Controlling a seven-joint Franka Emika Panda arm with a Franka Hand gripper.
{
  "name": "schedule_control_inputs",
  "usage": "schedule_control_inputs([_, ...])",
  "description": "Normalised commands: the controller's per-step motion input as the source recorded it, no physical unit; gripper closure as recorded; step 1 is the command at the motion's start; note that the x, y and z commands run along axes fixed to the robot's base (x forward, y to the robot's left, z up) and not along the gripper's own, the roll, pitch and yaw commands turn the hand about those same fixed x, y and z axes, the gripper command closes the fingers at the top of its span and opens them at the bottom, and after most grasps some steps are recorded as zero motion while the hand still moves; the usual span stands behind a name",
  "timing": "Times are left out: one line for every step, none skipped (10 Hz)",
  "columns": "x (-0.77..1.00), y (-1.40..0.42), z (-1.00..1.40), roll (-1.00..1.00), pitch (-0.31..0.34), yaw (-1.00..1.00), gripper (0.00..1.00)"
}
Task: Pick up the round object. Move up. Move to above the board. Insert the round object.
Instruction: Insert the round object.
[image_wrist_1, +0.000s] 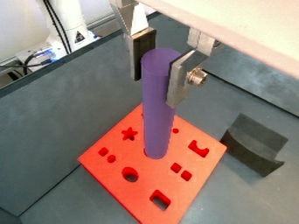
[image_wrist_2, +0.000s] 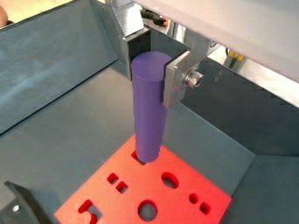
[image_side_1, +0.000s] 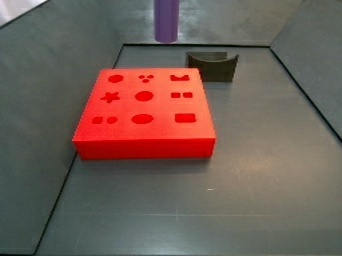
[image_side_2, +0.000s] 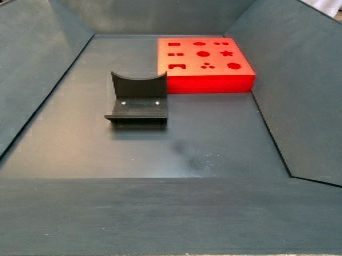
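We see the gripper (image_wrist_1: 163, 59) clamped on the upper part of the round object (image_wrist_1: 156, 105), its silver fingers (image_wrist_1: 181, 77) pressed to either side of the purple peg, which hangs upright above the board (image_wrist_1: 201, 175) in both wrist views; its lower end does not touch the red surface. In a side view only the peg's lower part (image_side_1: 166, 20) shows at the upper edge, clear of the board (image_side_1: 143, 148); the dark grey notched block (image_side_1: 213, 66) sits on the floor just beside the board's far corner.
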Motion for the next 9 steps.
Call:
schedule_control_inputs([-0.49,0.82,-0.83,0.14,-0.076,0.02,1.00])
schedule_control_inputs([-0.44,0.88,-0.83,0.13,-0.059,0.00,1.00])
schedule_control_inputs([-0.45,0.88,-0.82,0.14,-0.056,0.00,1.00])
schedule_control_inputs([-0.47,0.87,-0.83,0.15,-0.069,0.00,1.00])
schedule_control_inputs([-0.43,0.75,-0.90,0.14,-0.097,0.00,1.00])
schedule_control_inputs([-0.39,0.41,-0.93,0.01,-0.164,0.00,1.00])
schedule_control_inputs([-0.35,0.00,-0.75,-0.10,-0.207,0.00,1.00])
schedule_control_inputs([-0.16,-0.18,-0.27,-0.27,-0.316,0.00,1.00])
schedule_control_inputs([-0.05,-0.21,-0.12,-0.31,-0.351,0.00,1.00])
